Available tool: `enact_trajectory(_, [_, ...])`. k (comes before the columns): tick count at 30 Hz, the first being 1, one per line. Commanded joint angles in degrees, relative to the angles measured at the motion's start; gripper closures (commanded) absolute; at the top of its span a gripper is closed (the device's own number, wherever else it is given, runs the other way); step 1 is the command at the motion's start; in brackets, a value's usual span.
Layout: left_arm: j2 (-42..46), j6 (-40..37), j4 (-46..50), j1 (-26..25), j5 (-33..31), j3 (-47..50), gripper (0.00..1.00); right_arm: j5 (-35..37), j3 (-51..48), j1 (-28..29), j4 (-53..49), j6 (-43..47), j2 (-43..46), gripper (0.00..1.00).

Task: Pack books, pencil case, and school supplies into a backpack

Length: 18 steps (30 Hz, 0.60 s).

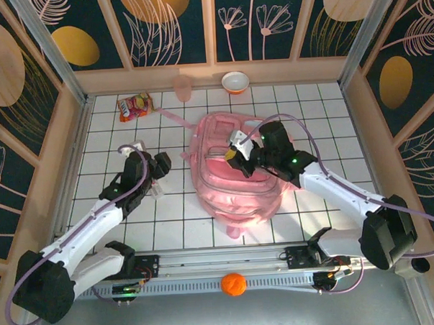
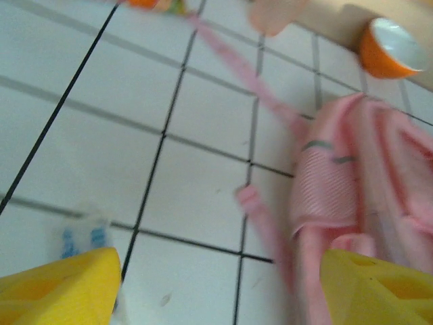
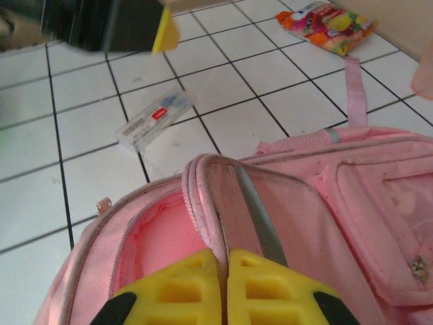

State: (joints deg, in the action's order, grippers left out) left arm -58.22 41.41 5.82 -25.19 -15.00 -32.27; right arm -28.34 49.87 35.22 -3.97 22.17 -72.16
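Observation:
The pink backpack [image 1: 236, 187] lies in the middle of the tiled table, its main pocket gaping. My right gripper [image 3: 224, 288] is shut on the folded zip rim of that opening [image 3: 216, 203] and holds it up. The pencil case [image 3: 152, 120], a slim translucent oblong with a red patch, lies flat on a tile to the left of the bag. My left gripper [image 1: 157, 181] is moving well above the table, open, with nothing between its yellow fingers [image 2: 61, 288]; the pencil case [image 2: 84, 233] shows beside the left finger. The books and school supplies are out of view.
A red-and-yellow snack packet [image 1: 134, 106] lies at the back left. A pink cup [image 1: 182, 87] and an orange bowl [image 1: 235, 81] stand by the back wall. A loose backpack strap [image 2: 267, 230] trails over the tiles. An orange ball [image 1: 234, 284] sits at the near rail.

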Motion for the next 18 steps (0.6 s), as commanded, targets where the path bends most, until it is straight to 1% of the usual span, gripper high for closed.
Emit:
enact_trajectory(1, [0.17,9.23,-2.6,2.7,1.37,4.39,0.23,1.74,2.86,-0.58,7.55,-8.9,-1.31,1.0])
enact_trajectory(5, [-3.05,10.85,-3.1,3.22,-2.22,5.38,0.23,-1.22,2.99,-0.47,8.87,-13.15,-2.52,1.0])
enact_trajectory(6, [-4.22,11.61,-2.31,3.22,-3.73,5.09,0.21,-2.06,2.42,-0.36,9.67,-13.5,-2.55,1.0])
enact_trajectory(9, [-7.77,12.6,0.11,3.22,-6.19,3.61,0.2,-2.34,1.22,-0.03,11.18,-14.18,-2.72,1.0])
enact_trajectory(11, [-9.68,12.56,0.47,3.26,-6.34,3.06,0.2,-2.18,1.06,0.08,11.09,-14.09,-3.05,1.0])
enact_trajectory(14, [-11.85,11.99,-0.35,3.22,-5.17,2.66,0.23,-2.24,1.11,0.28,10.91,-14.09,-3.55,1.0])
enact_trajectory(18, [-14.66,12.36,-0.45,3.22,-5.89,2.36,0.26,-2.84,1.11,0.44,11.26,-14.01,-4.17,1.0])
